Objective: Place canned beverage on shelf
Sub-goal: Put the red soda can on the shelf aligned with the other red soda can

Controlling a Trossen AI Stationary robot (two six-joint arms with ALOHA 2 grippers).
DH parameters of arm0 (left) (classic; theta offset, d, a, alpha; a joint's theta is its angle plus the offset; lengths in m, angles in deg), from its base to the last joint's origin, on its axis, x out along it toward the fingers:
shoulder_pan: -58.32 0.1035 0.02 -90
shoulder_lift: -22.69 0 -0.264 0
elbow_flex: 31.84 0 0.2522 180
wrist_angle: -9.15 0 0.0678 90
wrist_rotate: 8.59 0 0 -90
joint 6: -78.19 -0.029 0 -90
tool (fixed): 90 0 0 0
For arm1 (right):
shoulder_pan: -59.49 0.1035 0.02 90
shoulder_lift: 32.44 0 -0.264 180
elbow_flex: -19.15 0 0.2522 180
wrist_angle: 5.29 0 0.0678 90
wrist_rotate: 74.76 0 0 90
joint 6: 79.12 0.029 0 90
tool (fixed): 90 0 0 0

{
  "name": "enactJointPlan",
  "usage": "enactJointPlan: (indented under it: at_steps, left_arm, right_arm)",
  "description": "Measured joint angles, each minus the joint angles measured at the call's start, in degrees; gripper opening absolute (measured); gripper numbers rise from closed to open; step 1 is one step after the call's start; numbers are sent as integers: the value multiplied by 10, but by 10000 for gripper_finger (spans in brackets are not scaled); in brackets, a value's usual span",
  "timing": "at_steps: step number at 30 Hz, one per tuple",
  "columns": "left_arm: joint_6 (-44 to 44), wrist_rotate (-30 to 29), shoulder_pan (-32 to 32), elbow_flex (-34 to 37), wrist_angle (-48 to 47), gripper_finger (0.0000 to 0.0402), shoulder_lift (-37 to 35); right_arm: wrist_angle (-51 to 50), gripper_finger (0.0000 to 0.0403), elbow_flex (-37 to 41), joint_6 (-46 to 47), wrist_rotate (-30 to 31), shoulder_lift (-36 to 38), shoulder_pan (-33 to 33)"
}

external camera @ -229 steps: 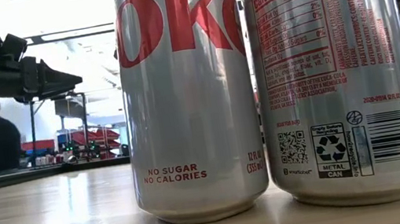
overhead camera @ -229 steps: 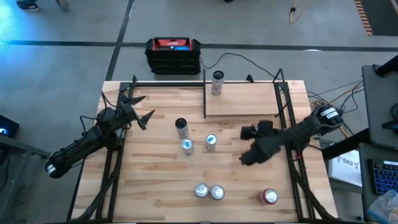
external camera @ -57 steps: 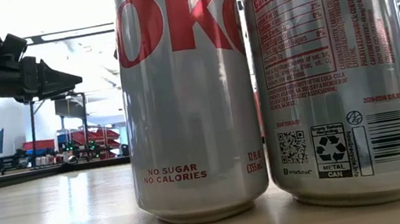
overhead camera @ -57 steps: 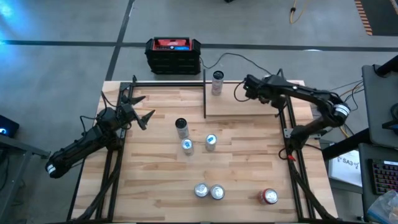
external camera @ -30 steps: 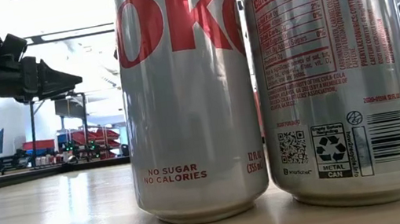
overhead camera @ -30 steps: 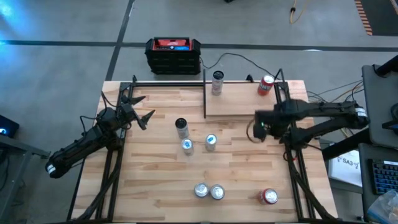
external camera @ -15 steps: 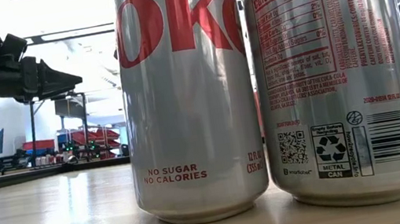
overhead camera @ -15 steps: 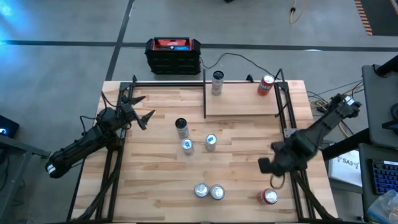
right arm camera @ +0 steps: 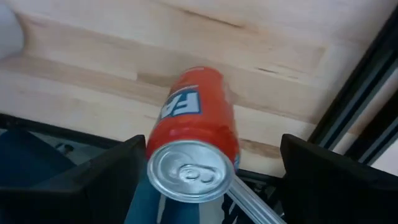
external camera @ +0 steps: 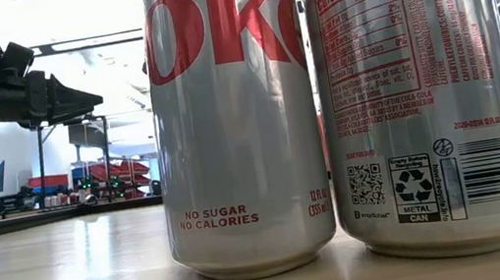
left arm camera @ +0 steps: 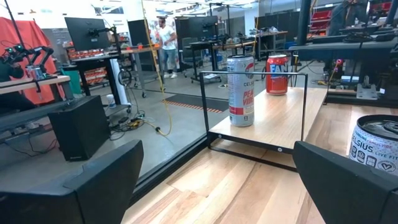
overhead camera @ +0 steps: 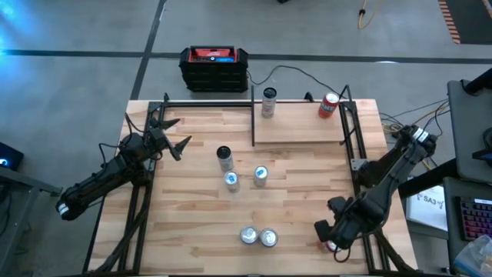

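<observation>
A red can (right arm camera: pixel 194 140) stands upright at the table's near right. My right gripper (right arm camera: pixel 209 158) hovers open over it, pointing steeply down, one finger on each side of the can's top and apart from it. In the high view this gripper (overhead camera: pixel 330 233) covers most of that can. The shelf (overhead camera: pixel 300 127) at the far right carries a tall silver can (overhead camera: pixel 268 101) and another red can (overhead camera: pixel 329 105), both upright. My left gripper (overhead camera: pixel 171 135) waits open at the table's left, pointing level toward the shelf (left arm camera: pixel 273 118).
Three cans (overhead camera: pixel 224 158) (overhead camera: pixel 231 181) (overhead camera: pixel 260 176) stand mid-table. Two silver cola cans (overhead camera: pixel 248 235) (overhead camera: pixel 268 238) stand near the front edge and fill the low view (external camera: pixel 235 122). Black frame rods (overhead camera: pixel 355 165) run along the table's right side. A black and red box (overhead camera: pixel 214 68) sits beyond the far edge.
My right gripper has swung from just in front of the shelf toward the table's near edge, sinking a little and rolling about its own axis. It now stands over the red can at the near right. Its fingers stay open. The cans have not moved.
</observation>
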Motion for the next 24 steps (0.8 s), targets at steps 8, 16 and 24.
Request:
enactJointPlan:
  at_steps: [8, 16, 24]
  left_arm:
    - [0, 0, 0, 0, 0, 398, 0]
    - [0, 0, 0, 0, 0, 398, 0]
    - [0, 0, 0, 0, 0, 398, 0]
  right_arm:
    - [-2, 359, -47, -9, -1, -63, 15]
    - [-1, 359, -62, 5, -1, -96, 42]
    - [15, 357, -62, 14, 34, -111, 64]
